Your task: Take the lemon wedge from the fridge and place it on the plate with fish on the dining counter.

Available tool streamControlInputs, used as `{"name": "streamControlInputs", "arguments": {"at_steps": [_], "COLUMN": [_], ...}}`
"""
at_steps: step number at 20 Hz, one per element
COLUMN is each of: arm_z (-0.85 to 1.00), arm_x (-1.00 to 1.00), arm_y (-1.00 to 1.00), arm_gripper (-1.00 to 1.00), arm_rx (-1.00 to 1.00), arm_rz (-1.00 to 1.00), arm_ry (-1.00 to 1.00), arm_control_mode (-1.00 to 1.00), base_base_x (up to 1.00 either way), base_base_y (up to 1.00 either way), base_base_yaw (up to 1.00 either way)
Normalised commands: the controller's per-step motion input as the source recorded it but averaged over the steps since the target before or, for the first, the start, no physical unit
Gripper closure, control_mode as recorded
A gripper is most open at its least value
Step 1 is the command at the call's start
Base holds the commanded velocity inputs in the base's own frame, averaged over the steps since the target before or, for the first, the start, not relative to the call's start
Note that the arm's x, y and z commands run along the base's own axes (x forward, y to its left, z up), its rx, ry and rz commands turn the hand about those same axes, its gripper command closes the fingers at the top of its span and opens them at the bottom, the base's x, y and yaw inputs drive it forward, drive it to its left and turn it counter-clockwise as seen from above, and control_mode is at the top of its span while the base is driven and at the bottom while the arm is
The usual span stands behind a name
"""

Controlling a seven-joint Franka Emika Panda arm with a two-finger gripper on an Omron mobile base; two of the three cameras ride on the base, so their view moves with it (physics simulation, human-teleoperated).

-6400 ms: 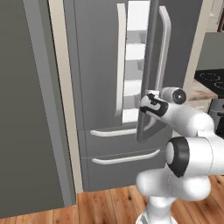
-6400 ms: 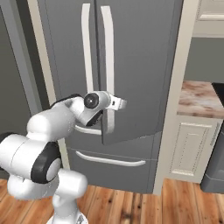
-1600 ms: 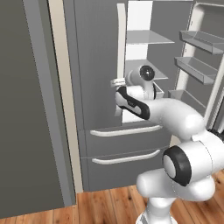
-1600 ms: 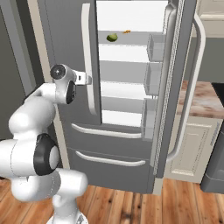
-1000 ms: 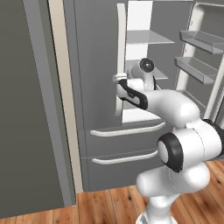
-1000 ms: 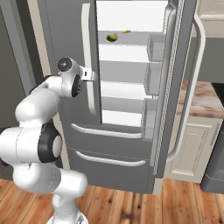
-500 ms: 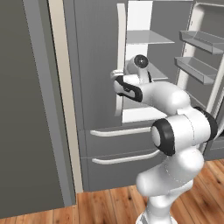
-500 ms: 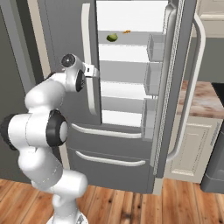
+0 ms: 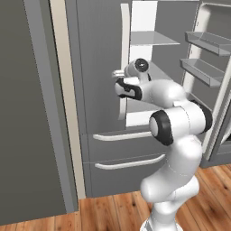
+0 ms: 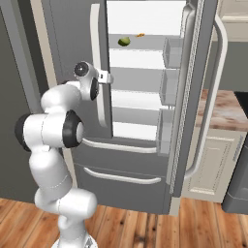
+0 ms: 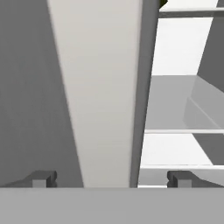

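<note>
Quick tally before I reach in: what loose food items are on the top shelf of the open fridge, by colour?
Green: 1, the rounded green item
Orange: 1, a tiny orange item, too small to name
Total: 2

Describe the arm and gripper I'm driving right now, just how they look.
A glossy white arm of rounded segments, with dark grey bands and round dark caps at the joints. The gripper has two small, blocky dark grey fingertips. No cables are visible.
</note>
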Motion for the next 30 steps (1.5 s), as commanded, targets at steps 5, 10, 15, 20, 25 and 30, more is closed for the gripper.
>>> {"name": "streamControlInputs", "arguments": {"at_steps": [5,10,15,20,25,30], "arm_z": [-0.22,-0.16,-0.14,0.0,0.13,0.33], "arm_x": [0.5,0.69,0.73,0.36,0.05,-0.33], "arm_y": [0.06,0.03,0.0,0.02,0.01,0.24], "arm_gripper": [-1.0,-1.0,-1.0,1.0,1.0,1.0], "arm_rx": [0.04,0.03,0.0,0.0,0.0,0.0], "arm_rz": [0.0,0.0,0.0,-0.03,-0.05,0.0], "arm_ry": [-0.12,-0.07,0.0,0.01,0.1,0.1], "arm_control_mode": [-1.0,-1.0,-1.0,-1.0,-1.0,-1.0], "base_base_x": [0.0,0.0,0.0,0.0,0.0,0.0], "base_base_y": [0.0,0.0,0.0,0.0,0.0,0.0], "base_base_yaw": [0.0,0.0,0.0,0.0,0.0,0.0]}}
